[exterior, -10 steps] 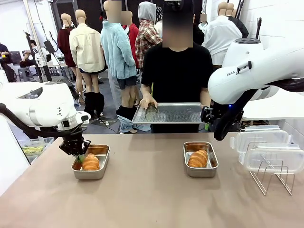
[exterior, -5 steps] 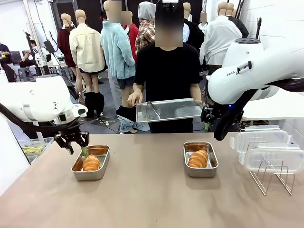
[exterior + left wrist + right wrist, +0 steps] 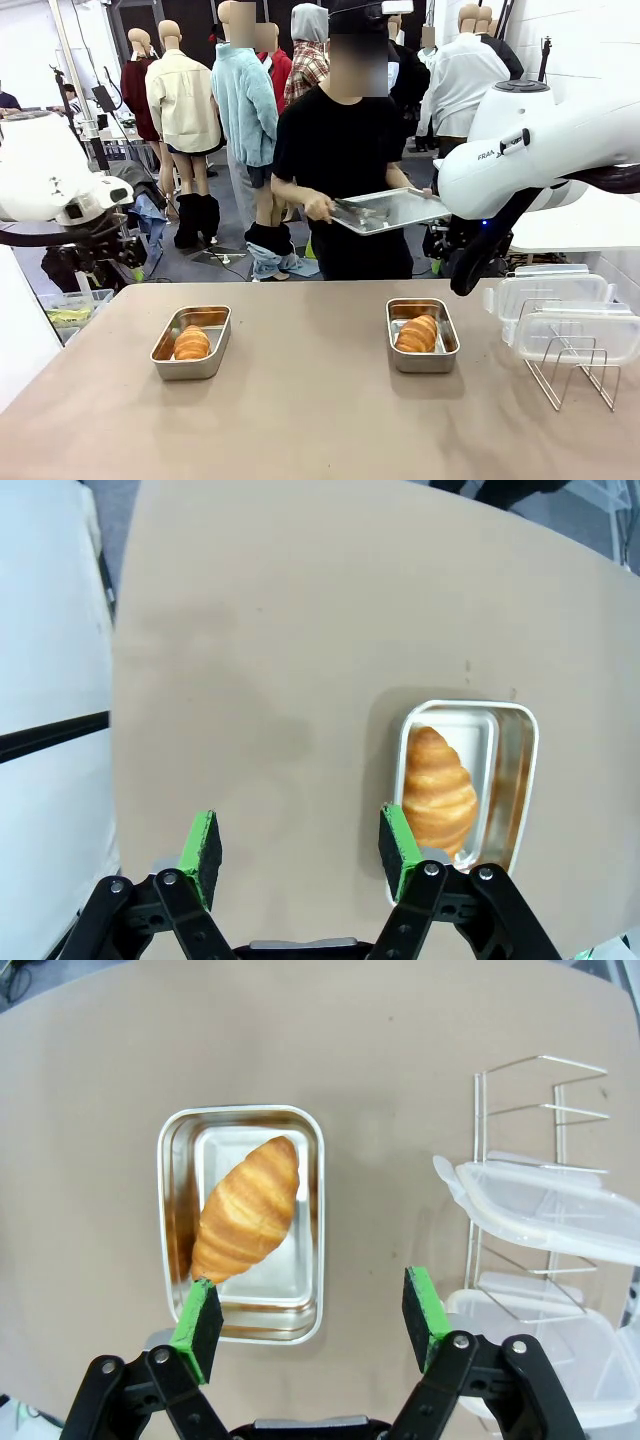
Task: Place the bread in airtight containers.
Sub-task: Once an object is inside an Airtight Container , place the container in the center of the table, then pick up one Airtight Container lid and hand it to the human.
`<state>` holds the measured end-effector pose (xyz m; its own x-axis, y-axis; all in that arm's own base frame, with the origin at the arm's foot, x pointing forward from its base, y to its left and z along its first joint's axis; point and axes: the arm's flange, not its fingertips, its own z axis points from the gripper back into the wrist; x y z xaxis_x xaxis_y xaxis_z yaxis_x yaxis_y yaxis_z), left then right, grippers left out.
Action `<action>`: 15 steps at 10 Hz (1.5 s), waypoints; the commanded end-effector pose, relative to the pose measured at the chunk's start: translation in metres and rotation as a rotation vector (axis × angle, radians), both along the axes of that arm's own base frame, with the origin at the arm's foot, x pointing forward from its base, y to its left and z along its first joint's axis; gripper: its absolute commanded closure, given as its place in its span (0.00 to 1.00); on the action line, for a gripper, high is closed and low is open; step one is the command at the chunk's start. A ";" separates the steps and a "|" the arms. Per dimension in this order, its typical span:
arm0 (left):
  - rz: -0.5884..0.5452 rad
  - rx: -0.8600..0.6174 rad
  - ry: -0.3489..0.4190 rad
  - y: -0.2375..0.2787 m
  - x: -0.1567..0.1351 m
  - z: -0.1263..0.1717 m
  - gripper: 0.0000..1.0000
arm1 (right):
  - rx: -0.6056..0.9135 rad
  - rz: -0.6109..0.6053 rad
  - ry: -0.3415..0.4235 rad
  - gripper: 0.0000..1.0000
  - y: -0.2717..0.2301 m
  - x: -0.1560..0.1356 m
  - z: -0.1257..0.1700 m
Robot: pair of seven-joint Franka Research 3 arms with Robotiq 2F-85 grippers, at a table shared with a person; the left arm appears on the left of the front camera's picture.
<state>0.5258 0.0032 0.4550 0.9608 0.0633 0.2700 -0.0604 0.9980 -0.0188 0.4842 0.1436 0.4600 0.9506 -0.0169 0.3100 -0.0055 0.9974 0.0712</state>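
Croissants [image 3: 191,342] lie in their tins [image 3: 188,367], awaiting lids [image 3: 556,296]; your left end effector [image 3: 300,845] and right end effector [image 3: 313,1318] stand open.

Front camera looks across the worktop [image 3: 310,430]; wrist cameras look down from above, sharing the left tin [image 3: 512,780] and right tin [image 3: 265,1295].

Left gripper [image 3: 297,832] and right gripper [image 3: 312,1305] hover, jaws spread wide.

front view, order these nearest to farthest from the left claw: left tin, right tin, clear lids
1. left tin, near-left, closest to the left claw
2. right tin, centre-right
3. clear lids, far right edge
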 end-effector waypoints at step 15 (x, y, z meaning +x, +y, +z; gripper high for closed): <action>0.045 0.009 0.004 0.029 0.005 -0.003 0.18 | 0.009 -0.003 -0.005 0.10 0.000 -0.002 -0.003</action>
<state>0.5315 0.0320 0.4520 0.9575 0.1036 0.2691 -0.1049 0.9944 -0.0094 0.4842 0.1436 0.4599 0.9506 -0.0169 0.3100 -0.0055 0.9974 0.0712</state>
